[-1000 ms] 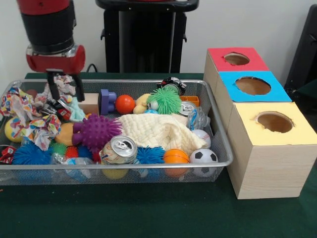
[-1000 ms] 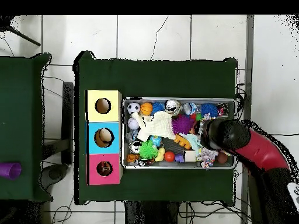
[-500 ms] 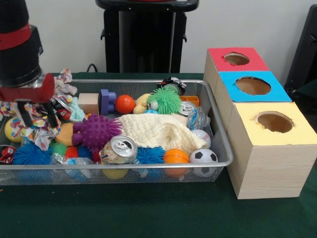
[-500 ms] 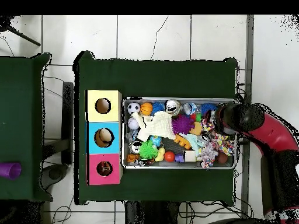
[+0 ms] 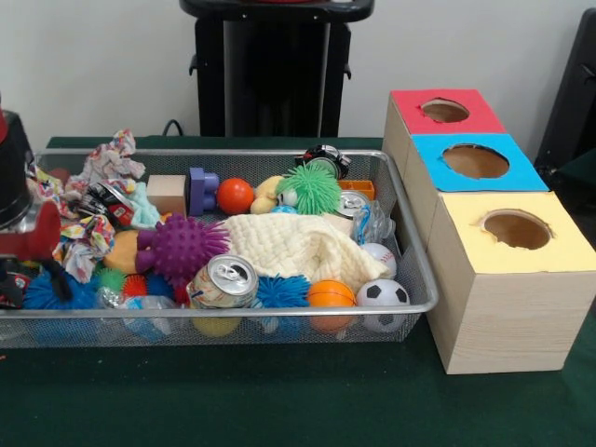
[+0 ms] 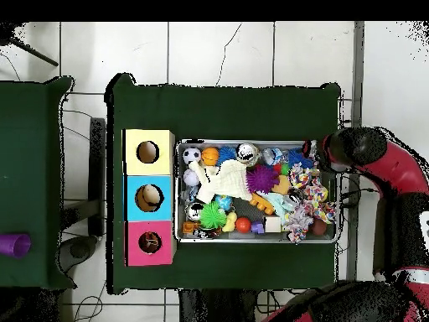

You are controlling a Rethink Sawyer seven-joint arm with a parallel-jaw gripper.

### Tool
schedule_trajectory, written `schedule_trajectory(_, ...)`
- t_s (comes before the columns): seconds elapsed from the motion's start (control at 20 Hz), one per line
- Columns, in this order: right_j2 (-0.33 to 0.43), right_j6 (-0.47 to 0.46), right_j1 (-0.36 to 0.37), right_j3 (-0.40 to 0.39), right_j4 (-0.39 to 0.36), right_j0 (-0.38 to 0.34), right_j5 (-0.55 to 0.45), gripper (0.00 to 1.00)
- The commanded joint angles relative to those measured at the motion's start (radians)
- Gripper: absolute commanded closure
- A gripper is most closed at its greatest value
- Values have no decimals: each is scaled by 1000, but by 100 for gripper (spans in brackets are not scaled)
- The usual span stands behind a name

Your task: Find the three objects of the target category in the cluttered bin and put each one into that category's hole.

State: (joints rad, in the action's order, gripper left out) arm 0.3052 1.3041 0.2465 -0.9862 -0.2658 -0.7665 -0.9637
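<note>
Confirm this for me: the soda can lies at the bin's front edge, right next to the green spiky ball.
Not quite. The front view shows the soda can at the front edge of the bin, but the ball beside it is the purple spiky ball. The green spiky ball sits farther back.

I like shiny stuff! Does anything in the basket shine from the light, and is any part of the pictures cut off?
Front view: the can top glints, and the basket rim shines a bit; the arm is cut off at the left edge. Overhead view: the silver can in the basket glints too; the arm runs out at the right edge.
</note>
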Motion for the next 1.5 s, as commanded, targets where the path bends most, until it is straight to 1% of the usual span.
schedule_trajectory(0.05,170,-536,-201,353,-108,-12,-283,0)
schedule_trajectory(0.1,180,-565,-219,383,-118,-15,-297,0)
schedule_trajectory(0.2,206,-633,-261,467,-146,-15,-330,0)
schedule_trajectory(0.25,223,-672,-284,515,-165,-13,-350,0)
schedule_trajectory(0.35,254,-742,-315,587,-203,-14,-386,0)
schedule_trajectory(0.55,318,-844,-355,670,-269,-29,-415,0)
schedule_trajectory(0.65,360,-880,-378,695,-295,-42,-409,0)
schedule_trajectory(0.75,387,-895,-392,719,-332,-44,-442,0)
schedule_trajectory(0.85,405,-894,-403,716,-339,-58,-438,0)
schedule_trajectory(0.95,419,-879,-419,706,-324,-81,-413,0)
schedule_trajectory(1.15,415,-807,-448,682,-298,-114,-386,0)
schedule_trajectory(1.25,394,-768,-449,646,-267,-129,-356,0)
schedule_trajectory(1.35,357,-720,-437,591,-230,-143,-312,0)
schedule_trajectory(1.45,326,-700,-414,526,-194,-154,-262,0)
schedule_trajectory(1.5,318,-697,-408,511,-184,-156,-248,0)
